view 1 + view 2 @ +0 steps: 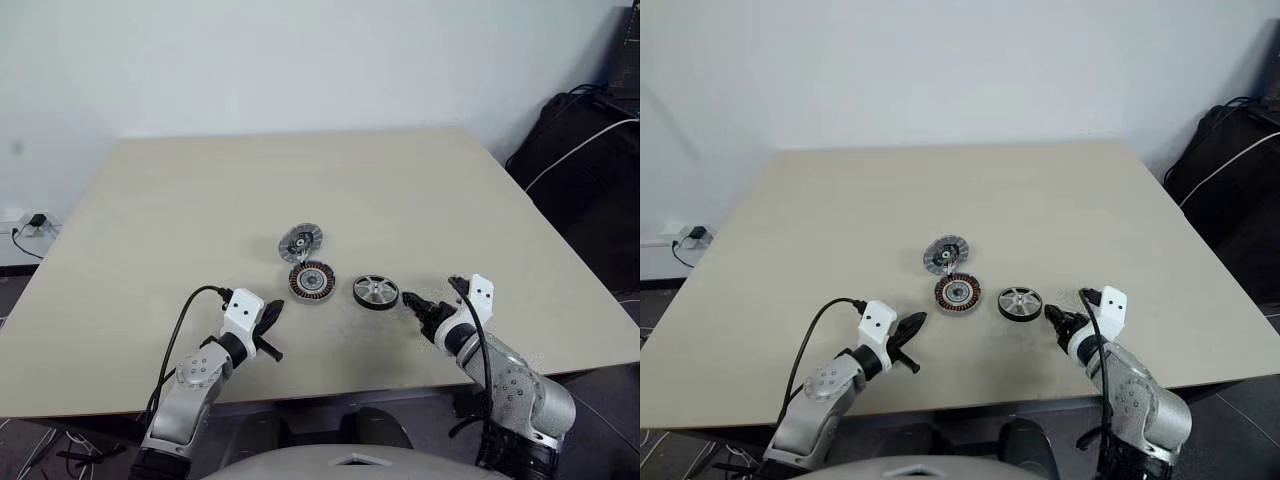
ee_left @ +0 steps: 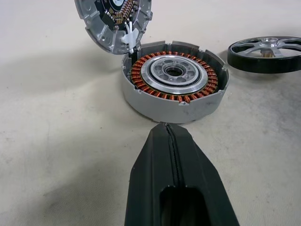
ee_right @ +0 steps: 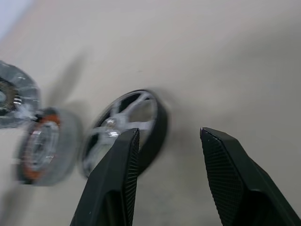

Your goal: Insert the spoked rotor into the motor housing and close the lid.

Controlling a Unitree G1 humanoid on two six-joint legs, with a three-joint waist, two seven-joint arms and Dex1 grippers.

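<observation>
The spoked rotor [image 1: 376, 292], a silver wheel with a dark rim, lies flat on the beige table [image 1: 200, 200]. Just to its left sits the motor housing [image 1: 312, 282] with copper windings around a pale centre. The grey lid [image 1: 300, 243] stands tilted open at the housing's far edge. My left gripper [image 1: 270, 318] is shut and empty, a short way in front of the housing [image 2: 174, 82]. To the right of the rotor [image 3: 127, 127] my right gripper [image 3: 169, 134] is open, with nothing between its fingers.
Black bags and cables [image 1: 590, 140] stand on the floor beyond the table's right edge. A wall socket with a plug [image 1: 35, 222] is at the far left. The table's front edge runs just under both arms.
</observation>
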